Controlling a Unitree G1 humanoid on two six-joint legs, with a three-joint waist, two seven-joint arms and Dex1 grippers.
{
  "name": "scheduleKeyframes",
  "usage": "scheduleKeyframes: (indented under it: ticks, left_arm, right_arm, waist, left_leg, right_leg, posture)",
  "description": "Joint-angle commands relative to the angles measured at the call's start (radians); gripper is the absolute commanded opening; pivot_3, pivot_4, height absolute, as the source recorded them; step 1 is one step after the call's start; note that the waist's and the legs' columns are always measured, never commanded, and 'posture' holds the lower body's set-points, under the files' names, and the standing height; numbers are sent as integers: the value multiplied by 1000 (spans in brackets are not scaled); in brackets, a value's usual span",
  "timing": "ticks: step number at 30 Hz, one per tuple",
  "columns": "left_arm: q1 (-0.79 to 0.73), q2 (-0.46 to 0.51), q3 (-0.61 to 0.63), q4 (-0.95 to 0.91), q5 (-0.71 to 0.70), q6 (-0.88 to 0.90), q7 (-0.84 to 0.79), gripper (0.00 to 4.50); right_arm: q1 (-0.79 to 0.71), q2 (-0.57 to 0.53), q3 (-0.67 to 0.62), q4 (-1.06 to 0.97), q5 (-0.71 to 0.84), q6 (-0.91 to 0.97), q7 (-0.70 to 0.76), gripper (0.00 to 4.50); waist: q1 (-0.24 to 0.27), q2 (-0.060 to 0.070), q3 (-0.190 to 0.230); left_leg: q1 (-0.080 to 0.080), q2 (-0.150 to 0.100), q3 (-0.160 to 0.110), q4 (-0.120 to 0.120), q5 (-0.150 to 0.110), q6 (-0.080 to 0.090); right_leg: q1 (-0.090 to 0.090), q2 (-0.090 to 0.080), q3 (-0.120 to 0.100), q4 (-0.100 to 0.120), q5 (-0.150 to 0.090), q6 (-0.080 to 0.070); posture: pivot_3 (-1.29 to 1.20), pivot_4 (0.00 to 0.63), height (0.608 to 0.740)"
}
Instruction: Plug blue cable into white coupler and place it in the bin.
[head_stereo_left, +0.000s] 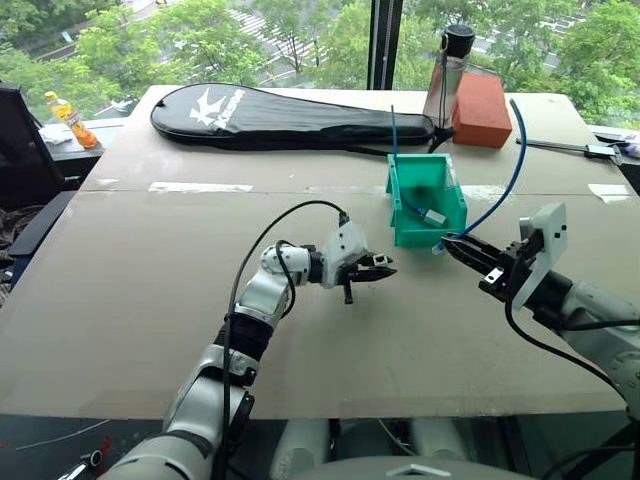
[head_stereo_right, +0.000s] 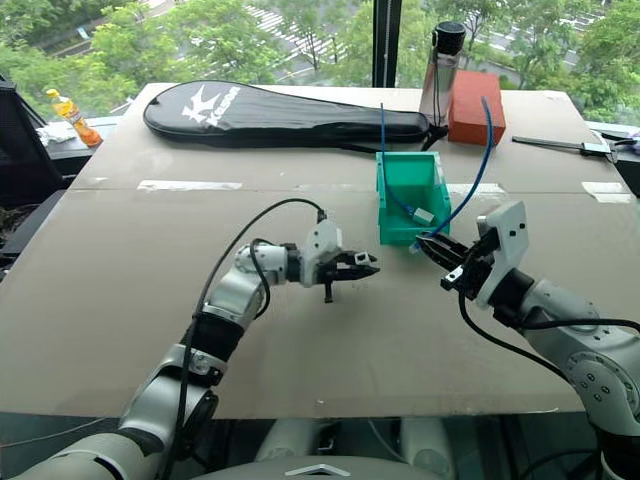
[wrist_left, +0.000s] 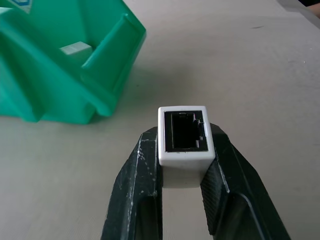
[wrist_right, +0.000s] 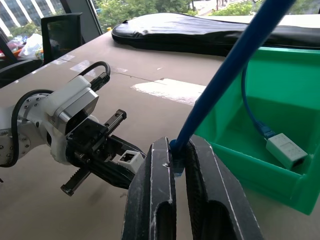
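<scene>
My left gripper (head_stereo_left: 384, 268) is shut on the white coupler (wrist_left: 184, 152), a tiny white block whose dark socket faces up, square to the fingers. It hovers over the table, left of the teal-green bin (head_stereo_left: 410, 235). My right gripper (head_stereo_left: 449, 245) is shut on the end of the blue cable (head_stereo_left: 508, 185), just in front of the bin's near right corner. The cable arcs up and back toward the far right. The coupler (wrist_right: 129, 158) and the gripped cable end (wrist_right: 176, 152) stand a short way apart.
Inside the bin lies another thin blue cord ending in a greyish-white block (wrist_right: 286, 150). Behind the bin stand a bottle (head_stereo_left: 448, 75) and a red-brown block (head_stereo_left: 482, 110). A black racket bag (head_stereo_left: 290, 115) lies along the far edge.
</scene>
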Motion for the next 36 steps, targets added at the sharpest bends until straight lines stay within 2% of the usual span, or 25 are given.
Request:
scheduleKeyframes:
  ticks: [1,7,15,26,36]
  left_arm:
    - [-43,-10,-42,-15,28,38,-4,421]
    - [-65,-7,-110,36,51,-24,-82,421]
    - [-91,0,-106,99,51,-65,-140,421]
    - [-84,4,-109,88,55,-67,-150,421]
    - [-78,9,-115,74,60,-75,-152,421]
  right_arm:
    - [-61,-34,25,6,-57,2,82,0]
    - [-223,-53,166,147,-199,-28,280,0]
    - [-384,-11,309,342,-370,-103,506,0]
    - [-450,82,371,428,-478,-130,637,0]
    - [-442,100,427,461,-597,-171,694,0]
  waist:
    - [1,0,0]
    - [4,0,0]
    - [6,0,0]
    - [6,0,0]
    - [5,0,0]
  left_leg:
    - [0,0,0,0,0,0]
    - [0,0,0,0,0,0]
    - [-1,0,0,0,0,0]
    - [-1,0,-1,0,0,0]
    - [0,0,0,0,0,0]
  right_leg:
    - [0,0,0,0,0,0]
    - [0,0,0,-1,0,0]
    - [0,0,-1,-1,0,0]
    - [0,-1,-1,-1,0,0]
    - [0,-1,-1,0,0,0]
  posture:
    - [0,150,740]
    - [0,150,740]
    - [0,150,740]
    - [0,150,740]
    - [0,150,740]
